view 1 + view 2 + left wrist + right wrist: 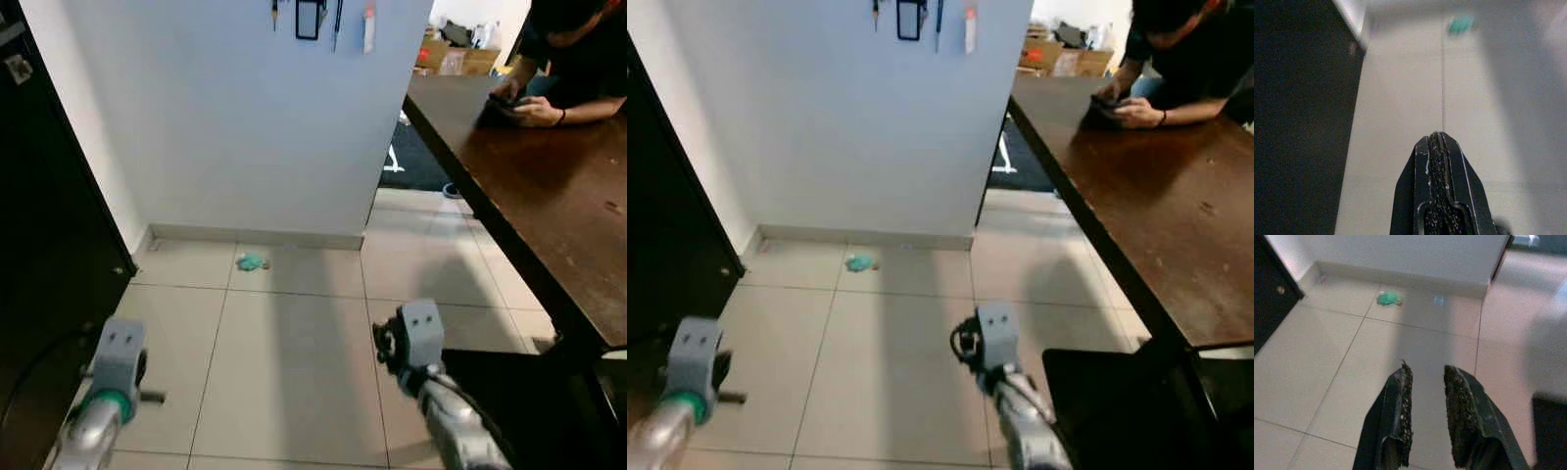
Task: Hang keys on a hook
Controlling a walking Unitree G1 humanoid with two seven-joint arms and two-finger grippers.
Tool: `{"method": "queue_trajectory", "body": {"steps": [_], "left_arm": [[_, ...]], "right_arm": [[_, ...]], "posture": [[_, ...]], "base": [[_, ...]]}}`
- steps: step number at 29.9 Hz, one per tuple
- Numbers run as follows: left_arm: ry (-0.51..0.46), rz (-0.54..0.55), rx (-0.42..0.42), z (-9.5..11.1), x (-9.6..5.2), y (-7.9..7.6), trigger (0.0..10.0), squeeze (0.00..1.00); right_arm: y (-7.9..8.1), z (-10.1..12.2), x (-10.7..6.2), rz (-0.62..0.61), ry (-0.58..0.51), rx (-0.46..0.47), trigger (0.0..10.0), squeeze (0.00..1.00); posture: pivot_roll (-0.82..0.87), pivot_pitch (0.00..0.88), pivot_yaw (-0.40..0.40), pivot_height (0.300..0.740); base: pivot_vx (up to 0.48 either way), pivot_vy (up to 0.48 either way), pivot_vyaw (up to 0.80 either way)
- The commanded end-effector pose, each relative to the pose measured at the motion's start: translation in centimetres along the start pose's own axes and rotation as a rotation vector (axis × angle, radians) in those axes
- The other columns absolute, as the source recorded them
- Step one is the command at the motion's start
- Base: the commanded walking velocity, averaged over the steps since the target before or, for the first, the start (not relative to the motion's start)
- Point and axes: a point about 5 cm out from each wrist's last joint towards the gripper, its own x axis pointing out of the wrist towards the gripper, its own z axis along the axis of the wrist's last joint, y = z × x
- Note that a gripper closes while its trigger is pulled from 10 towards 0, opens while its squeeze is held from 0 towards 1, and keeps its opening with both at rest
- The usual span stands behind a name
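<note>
Both my arms low over pale floor tiles (294, 372). Left gripper (1437, 139): black fingers pressed together, holding nothing. Right gripper (1425, 377): fingers parted, nothing between. Small teal key bunch (252, 262) lies on floor just before white wall (235, 117), skirting close behind; too small to read long axis or lettering. Dark items hang high on wall (309, 18). Person (563, 59) leans on dark wooden counter (549, 196) at right.

Interior of a home, near a doorway: pale tiled floor (284, 362), white wall (245, 127) with small items hung on hooks (318, 18), dark door (44, 245), and a long wooden table (549, 186) where a person (573, 59) sits; cardboard boxes (456, 57) stand beyond.
</note>
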Motion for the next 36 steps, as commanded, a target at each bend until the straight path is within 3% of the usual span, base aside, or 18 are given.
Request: {"method": "queue_trajectory", "body": {"steps": [1, 2, 3, 5, 10, 13, 16, 21, 24, 27, 31, 32, 34, 36], "left_arm": [[0.095, 0.034, 0.012, -3.4, -1.6, 0.1, 10.0, 0.0], [0.095, 0.034, 0.012, -3.4, -1.6, 0.1, 10.0, 0.0], [0.12, 0.063, -0.039, -4.6, -2.4, 0.0, 10.0, 0.0], [0.094, 0.039, -0.046, -5.4, -3.6, -0.3, 10.0, 0.0], [0.126, 0.009, -0.018, -5.5, -3.5, -0.5, 10.0, 0.0], [0.134, 0.018, -0.009, -5.2, -3.1, -0.5, 10.0, 0.0], [0.11, 0.053, 0.04, -3.6, -1.7, -0.1, 10.0, 0.0], [0.098, -0.035, 0.068, -1.9, 0.3, -1.1, 10.0, 0.0], [0.109, -0.014, 0.091, -1.3, 0.8, -1.6, 10.0, 0.0], [0.142, 0.016, 0.002, -0.9, 1.5, -2.1, 10.0, 0.0], [0.15, 0.0, -0.035, -0.8, 1.7, -2.2, 10.0, 0.0], [0.165, -0.049, -0.054, -1.0, 1.9, -1.5, 10.0, 0.0], [0.167, -0.041, -0.043, -1.2, 1.9, -0.7, 10.0, 0.0], [0.171, 0.028, -0.01, -1.8, 1.6, 0.5, 10.0, 0.0]], "right_arm": [[-0.9, -2.2, -1.6, -0.057, 0.036, 0.08, 10.0, 0.0], [-0.9, -2.2, -1.6, -0.057, 0.036, 0.08, 10.0, 0.0], [-1.3, -3.2, -2.5, -0.074, 0.051, 0.111, 10.0, 0.0], [-1.9, -4.9, -4.8, -0.098, 0.082, 0.16, 10.0, 0.0], [-2.2, -5.3, -5.6, -0.119, 0.091, 0.158, 10.0, 0.0], [-2.2, -5.1, -5.3, -0.124, 0.096, 0.129, 10.0, 0.0], [-1.7, -3.8, -3.3, -0.116, 0.09, 0.051, 10.0, 0.0], [-2.3, -2.8, -2.4, -0.192, 0.073, 0.072, 10.0, 0.0], [-2.3, -2.5, -2.2, -0.179, 0.078, 0.07, 10.0, 0.0], [-2.2, -2.5, -2.0, -0.163, 0.084, 0.081, 10.0, 0.0], [-2.2, -2.5, -2.0, -0.165, 0.083, 0.078, 10.0, 0.0], [-2.2, -2.6, -2.0, -0.168, 0.077, 0.073, 10.0, 0.0], [-2.2, -2.6, -1.9, -0.168, 0.077, 0.071, 10.0, 0.0], [-2.2, -2.7, -1.9, -0.168, 0.087, 0.076, 10.0, 0.0]], "posture": [[0.13, 0.109, 0.062, 0.74], [0.13, 0.109, 0.062, 0.74], [0.12, 0.121, 0.068, 0.74], [0.11, 0.166, 0.054, 0.74], [0.1, 0.168, 0.05, 0.74], [0.1, 0.181, 0.06, 0.74], [0.09, 0.172, 0.12, 0.74], [0.08, 0.143, 0.104, 0.74], [0.08, 0.145, 0.101, 0.74], [0.07, 0.146, 0.099, 0.74], [0.08, 0.137, 0.093, 0.74], [0.08, 0.131, 0.097, 0.74], [0.08, 0.131, 0.097, 0.74], [0.09, 0.126, 0.104, 0.74]], "base": [[0.0, 0.0, 0.0], [0.0, 0.0, 0.0], [0.0, 0.0, 0.0], [0.0, 0.0, 0.0], [0.0, 0.0, 0.0], [0.0, 0.0, 0.0], [0.0, 0.0, 0.0], [0.0, 0.0, 0.0], [0.0, 0.0, 0.0], [0.0, 0.0, 0.0], [0.0, 0.0, 0.0], [0.0, 0.0, 0.0], [0.0, 0.0, 0.0], [0.0, 0.0, 0.0]]}}
